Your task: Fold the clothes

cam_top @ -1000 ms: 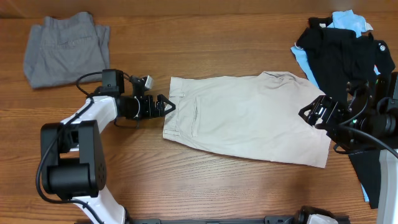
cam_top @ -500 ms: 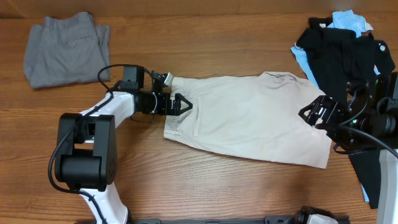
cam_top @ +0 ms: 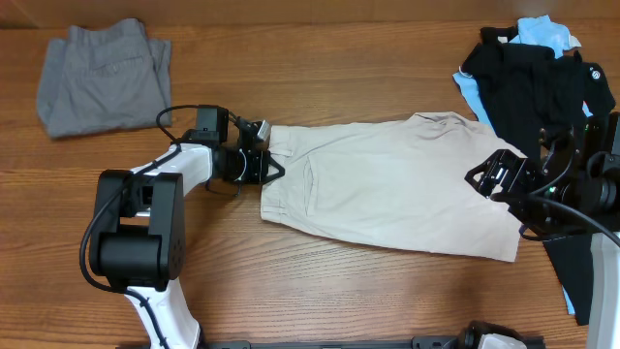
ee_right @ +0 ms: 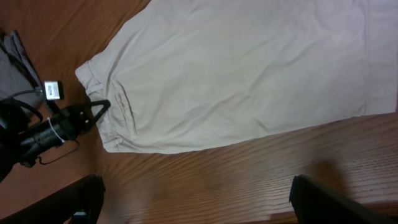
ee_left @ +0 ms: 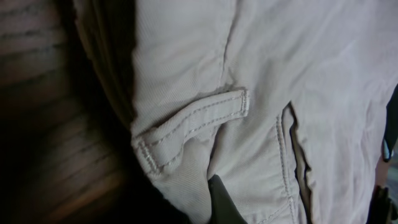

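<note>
Beige shorts [cam_top: 387,184] lie flat across the middle of the table, waistband to the left. My left gripper [cam_top: 268,167] is at that waistband edge and shut on the fabric. The left wrist view is filled with beige cloth [ee_left: 205,74] and a belt loop [ee_left: 193,124], with one dark fingertip [ee_left: 219,200] pressed into a pinched fold. My right gripper [cam_top: 489,177] hovers at the shorts' right hem, open and holding nothing. In the right wrist view its two fingers [ee_right: 336,200] stand wide apart over bare wood, with the shorts [ee_right: 249,68] beyond.
A folded grey garment [cam_top: 102,76] lies at the back left. A pile of black and light blue clothes [cam_top: 533,73] sits at the back right and runs down the right edge beside my right arm. The wooden table [cam_top: 320,291] shows in front of the shorts.
My left gripper has moved right onto the shorts' waistband and gone from open to shut on it. The waistband has shifted slightly. The right arm has stayed still.
</note>
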Controlling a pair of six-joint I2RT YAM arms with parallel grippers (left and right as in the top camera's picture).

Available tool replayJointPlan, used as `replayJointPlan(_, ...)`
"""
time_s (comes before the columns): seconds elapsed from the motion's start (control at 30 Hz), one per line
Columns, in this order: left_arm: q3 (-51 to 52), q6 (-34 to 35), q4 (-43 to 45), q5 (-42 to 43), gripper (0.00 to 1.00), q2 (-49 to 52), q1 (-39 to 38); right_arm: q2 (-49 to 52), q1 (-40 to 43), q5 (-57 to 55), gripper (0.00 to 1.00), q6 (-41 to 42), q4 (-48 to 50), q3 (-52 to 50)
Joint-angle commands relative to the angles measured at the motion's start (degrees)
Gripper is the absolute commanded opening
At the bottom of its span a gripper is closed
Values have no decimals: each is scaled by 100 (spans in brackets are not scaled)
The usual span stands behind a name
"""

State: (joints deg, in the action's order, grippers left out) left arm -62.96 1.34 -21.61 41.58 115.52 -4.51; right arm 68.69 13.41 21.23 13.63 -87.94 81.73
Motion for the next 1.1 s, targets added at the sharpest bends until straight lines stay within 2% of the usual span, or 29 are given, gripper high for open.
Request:
replayJointPlan(0.0, 203, 136, -380, -1084, 4, 203, 520, -22, -28, 72, 100, -63, 20, -17)
replayJointPlan(0.1, 144, 153, -782, -1294, 4, 136, 1016, -22, -28, 72, 100, -61, 68, -17)
replayJointPlan(0.27, -455, 267, -1993, -2201, 4, 55, 1663, -20, -28, 72, 100, -59, 240, -39)
replayJointPlan(0.4, -1246, 304, -3084, -3261, 4, -98, 1910, 24, -28, 72, 100, -59, 260, -42)
replayJointPlan(0.5, -1805, 365, -3626, -3545, 4, -291, 1961, 85, -28, 72, 100, -61, 258, -42)
replayJointPlan(0.8, -2846, 669, -4645, -3565, 4, -1176, 1606, 476, -28, -63, 100, -57, 356, -42)
replayJointPlan(1.07, -2927, 975, -5141, -3587, 4, -1639, 564, 1139, -28, -79, 100, -61, 603, -44)
